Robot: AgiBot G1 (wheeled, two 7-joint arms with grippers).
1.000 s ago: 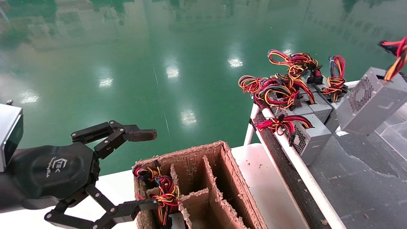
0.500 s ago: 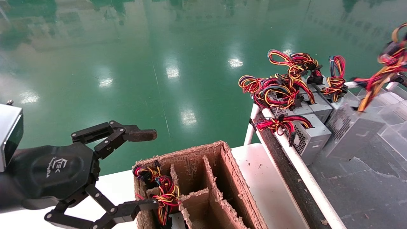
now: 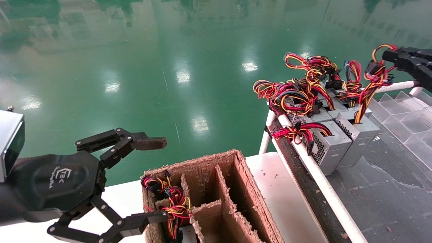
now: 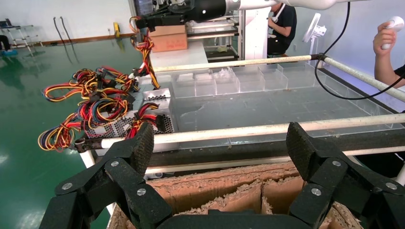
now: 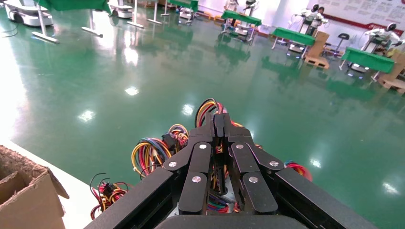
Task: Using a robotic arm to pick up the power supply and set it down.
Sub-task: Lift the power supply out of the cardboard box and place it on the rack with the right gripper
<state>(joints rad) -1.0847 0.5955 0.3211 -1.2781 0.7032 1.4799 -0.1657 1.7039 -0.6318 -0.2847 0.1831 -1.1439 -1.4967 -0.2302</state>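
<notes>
Power supply (image 3: 359, 143) being lowered onto belt beside others; we see right gripper (image 3: 388, 55) pinching its wires (image 3: 371, 82), left gripper (image 3: 158, 179) spread, parked.

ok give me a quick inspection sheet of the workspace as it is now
Surface: dark conveyor bed with white rail; white table.
Job's things: power supply being lowered upright onto the bed, last in the row of grey units.
Clutter: cardboard divider box holding a wire bundle.
Grippers: right gripper shut on the supply's wires; left gripper open, parked over the box.
Cables: red, yellow, black bundles atop the row.
Surroundings: green floor.
</notes>
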